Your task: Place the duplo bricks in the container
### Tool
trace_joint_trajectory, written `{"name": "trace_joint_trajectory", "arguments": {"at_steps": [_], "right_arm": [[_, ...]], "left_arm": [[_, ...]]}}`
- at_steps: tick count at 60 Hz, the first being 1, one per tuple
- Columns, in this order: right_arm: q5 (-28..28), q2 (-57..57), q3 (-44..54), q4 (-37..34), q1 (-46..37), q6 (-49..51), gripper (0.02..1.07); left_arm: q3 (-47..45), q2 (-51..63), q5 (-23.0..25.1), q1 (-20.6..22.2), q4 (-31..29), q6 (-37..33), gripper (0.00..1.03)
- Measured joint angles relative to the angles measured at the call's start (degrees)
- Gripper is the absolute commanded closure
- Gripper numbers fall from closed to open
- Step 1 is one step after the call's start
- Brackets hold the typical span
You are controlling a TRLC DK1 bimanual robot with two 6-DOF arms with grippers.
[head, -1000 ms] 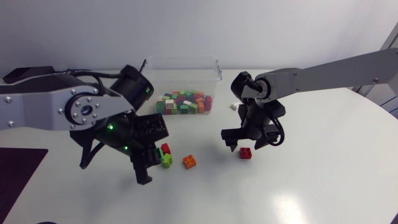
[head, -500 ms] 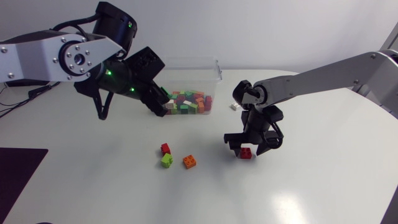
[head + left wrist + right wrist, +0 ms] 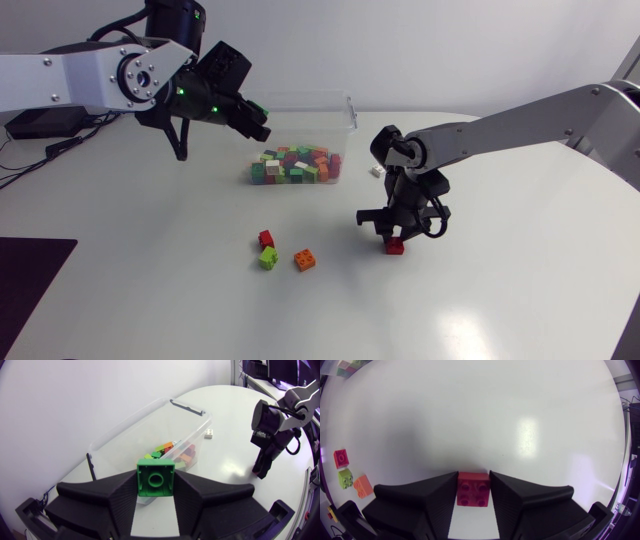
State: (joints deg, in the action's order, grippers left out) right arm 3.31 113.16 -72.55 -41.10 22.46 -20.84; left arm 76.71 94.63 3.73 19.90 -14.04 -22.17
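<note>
The left pincer (image 3: 258,122) was pressed onto a green brick (image 3: 155,477), one finger against each side, the brick's hollow underside facing the wrist camera. It hung in the air, with the clear container (image 3: 348,112) just ahead of and below it. A pile of mixed bricks (image 3: 295,166) lay inside the container, ahead of the pincer. A white brick (image 3: 210,434) sat on the table (image 3: 500,300) past the container's far end.

The right pincer (image 3: 396,238) stood low over the table, well away from the left one on the far side of the container. It pinched a red brick (image 3: 473,489) between both fingers, studs up. In the head view that brick looked to rest on the table under the fingertips.

Three loose bricks lay close together on the table, well off to one side of the right pincer: a second red brick (image 3: 266,238), a lime brick (image 3: 268,258) and an orange brick (image 3: 305,260). The white brick was behind the right pincer, near the container's corner
</note>
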Motion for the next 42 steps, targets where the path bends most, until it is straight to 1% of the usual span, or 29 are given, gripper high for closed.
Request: {"name": "trace_joint_trajectory", "arguments": {"at_steps": [10,16,22,34,35,36,38,39,41,42], "right_arm": [[0.0,-1.9,0.0,0.1,0.1,0.3,0.81],[0.0,-4.8,-0.7,-2.1,0.8,1.0,0.81],[0.0,-6.5,-3.9,-3.7,1.5,1.7,0.81],[0.0,-8.0,-10.1,-3.9,3.2,2.1,0.81],[0.0,-8.0,-10.5,-3.9,3.4,2.3,0.81],[0.0,-8.0,-11.3,-4.0,3.7,2.7,0.81],[-0.1,-8.0,-12.3,-4.0,3.9,3.0,0.81],[-0.3,-8.0,-12.8,-4.0,4.1,3.1,0.81],[-0.3,-8.0,-13.9,-3.9,4.1,3.3,0.81],[-0.4,-8.0,-14.6,-3.9,4.2,3.3,0.81]], "left_arm": [[3.1,4.0,0.0,-1.1,3.0,1.7,0.78],[6.1,7.4,0.0,-1.4,5.0,2.7,0.77],[9.0,11.0,0.0,-1.9,5.8,2.9,0.77],[16.5,18.2,0.0,-3.9,6.2,4.2,0.75],[16.9,18.7,0.0,-4.1,6.2,4.3,0.71],[18.2,19.8,0.0,-4.5,6.2,4.5,0.71],[19.8,21.1,0.0,-5.0,6.1,4.6,0.67],[20.4,21.6,0.0,-5.2,6.0,4.7,0.57],[21.9,22.7,0.0,-5.6,5.3,5.0,0.44],[22.6,23.2,0.0,-5.8,5.1,5.3,0.28]]}}
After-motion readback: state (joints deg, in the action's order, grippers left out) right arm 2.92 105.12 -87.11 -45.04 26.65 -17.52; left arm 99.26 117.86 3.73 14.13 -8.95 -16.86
